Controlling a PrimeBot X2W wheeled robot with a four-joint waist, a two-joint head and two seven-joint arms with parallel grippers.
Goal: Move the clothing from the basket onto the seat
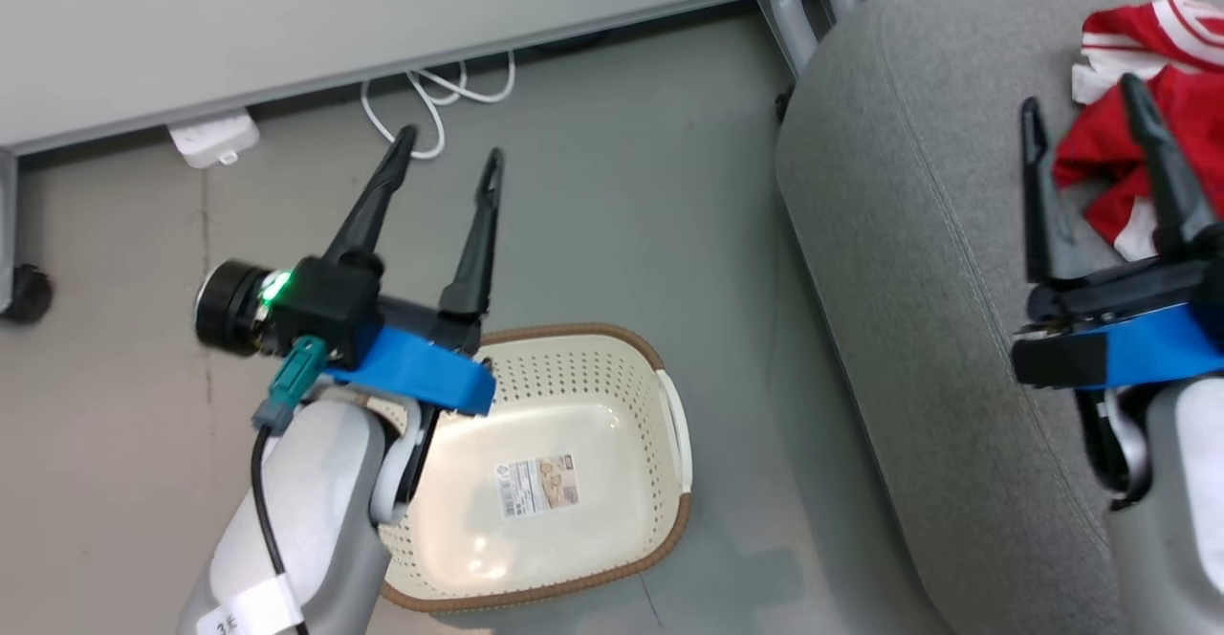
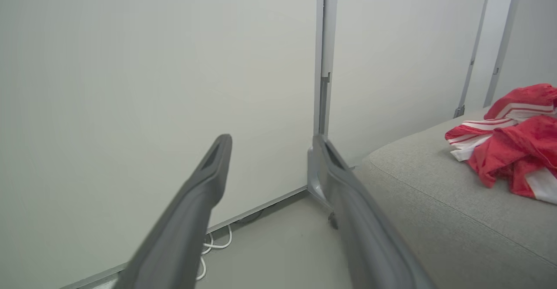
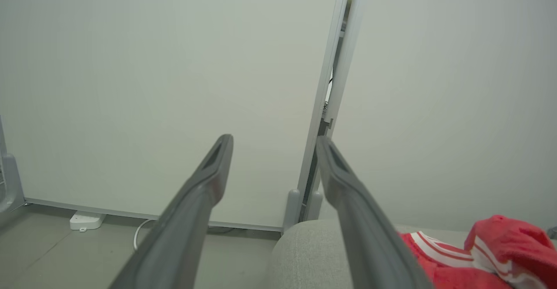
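Note:
The red and white clothing (image 1: 1162,71) lies bunched on the grey seat (image 1: 918,233) at the far right; it also appears as clothing (image 2: 509,145) on the seat (image 2: 435,206), and as clothing (image 3: 483,254) on the seat (image 3: 309,254). The cream basket (image 1: 612,377) stands on the floor with only a printed label (image 1: 538,485) on its bottom. My left gripper (image 1: 449,162) hovers open above the basket's far left corner, holding nothing. My right gripper (image 1: 1081,104) stands open over the seat, just in front of the clothing, with nothing between its fingers.
Pale partition panels (image 1: 335,13) stand behind the floor, with a grey post foot (image 1: 784,4) beside the seat. A white power strip (image 1: 212,138) and white cable (image 1: 435,99) lie at the panel's base. A caster (image 1: 24,293) sits at far left.

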